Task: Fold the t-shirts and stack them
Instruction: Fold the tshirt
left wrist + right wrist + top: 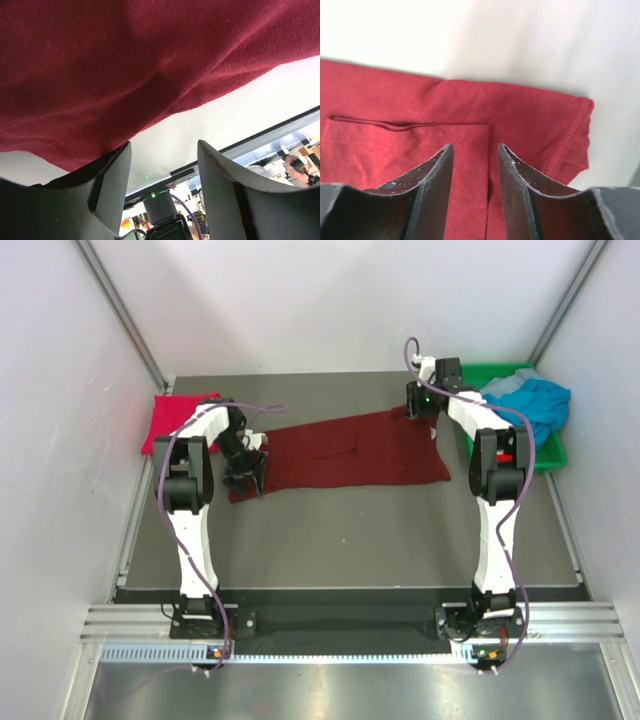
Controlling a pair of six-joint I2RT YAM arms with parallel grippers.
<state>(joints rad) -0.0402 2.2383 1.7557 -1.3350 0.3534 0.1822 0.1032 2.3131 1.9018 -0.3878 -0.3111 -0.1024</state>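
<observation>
The dark maroon t-shirt (350, 452) lies spread across the middle of the table. My left gripper (245, 472) is at its left end; in the left wrist view the jaws (164, 145) stand open with nothing between them, and the maroon cloth (125, 60) lies beyond the left finger (112, 185). My right gripper (420, 405) is at the shirt's far right corner; in the right wrist view it (475, 147) is open just above the maroon cloth (395, 105), over a folded edge near a hemmed sleeve. The crimson red shirt (175, 418) lies folded at the far left. The teal-blue shirt (530, 400) lies crumpled in the bin.
A green plastic bin (552, 452) stands at the far right of the table, beside my right arm. White walls close in the left, right and back sides. A metal rail runs along the near edge by the arm bases.
</observation>
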